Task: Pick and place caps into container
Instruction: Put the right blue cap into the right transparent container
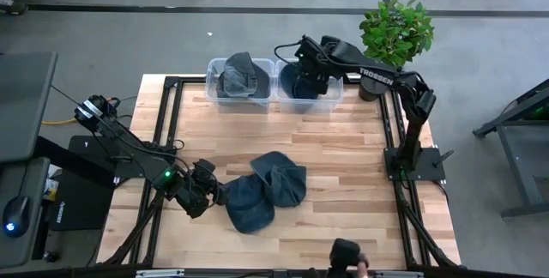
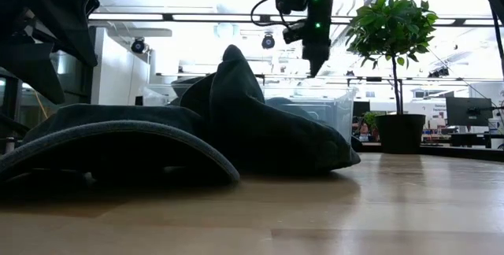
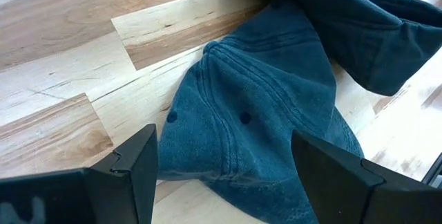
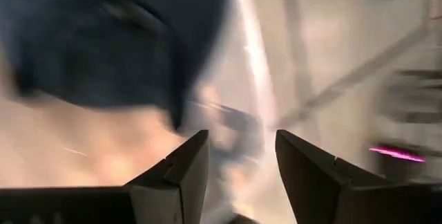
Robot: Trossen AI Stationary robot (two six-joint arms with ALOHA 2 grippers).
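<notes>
Two blue denim caps lie on the table's near middle, overlapping: one [image 1: 249,207] nearer the left, one [image 1: 281,178] beside it toward the far right. My left gripper [image 1: 208,194] is open, low at the nearer cap's left edge. In the left wrist view its fingers stand on either side of that cap's crown [image 3: 255,106]. My right gripper [image 1: 307,72] hangs open over the right clear container [image 1: 336,96], where a dark blue cap [image 4: 103,37] lies. A grey-blue cap [image 1: 240,76] rests in the left container [image 1: 212,89].
Both containers stand side by side at the table's far edge. A potted plant [image 1: 396,29] stands by the far right corner, close to my right arm. A black frame rail [image 1: 403,171] runs along the table's sides. Bare wood lies between the containers and the caps.
</notes>
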